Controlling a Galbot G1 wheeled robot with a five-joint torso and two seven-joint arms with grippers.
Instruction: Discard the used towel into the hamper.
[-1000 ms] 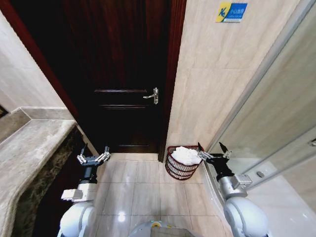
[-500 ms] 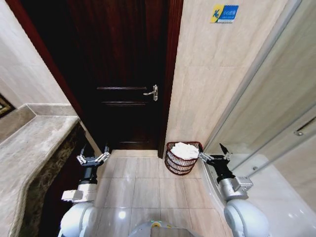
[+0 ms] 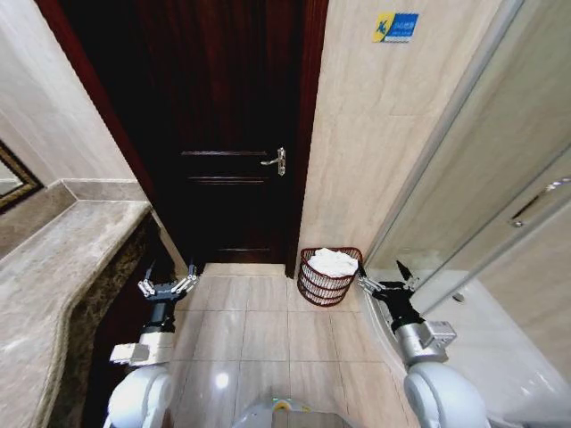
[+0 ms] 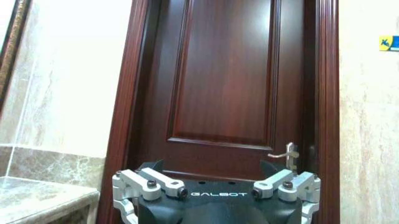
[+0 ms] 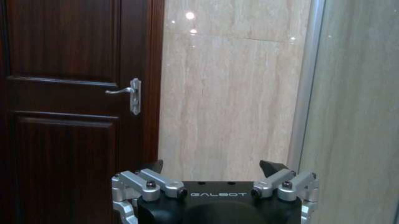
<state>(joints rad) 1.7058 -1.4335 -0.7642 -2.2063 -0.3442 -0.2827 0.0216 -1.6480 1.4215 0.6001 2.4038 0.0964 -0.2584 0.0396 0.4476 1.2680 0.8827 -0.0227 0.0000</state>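
White towel fills one hamper; two tools spread, empty.

"GALBOT" printed on left gripper body and right gripper body; blue-yellow wall sign text unreadable.

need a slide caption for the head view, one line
White towel lies in the wire hamper beside the dark door; left gripper and right gripper open and empty.

Bathroom: marble counter, tiled floor, glass shower partition, dark wooden door.
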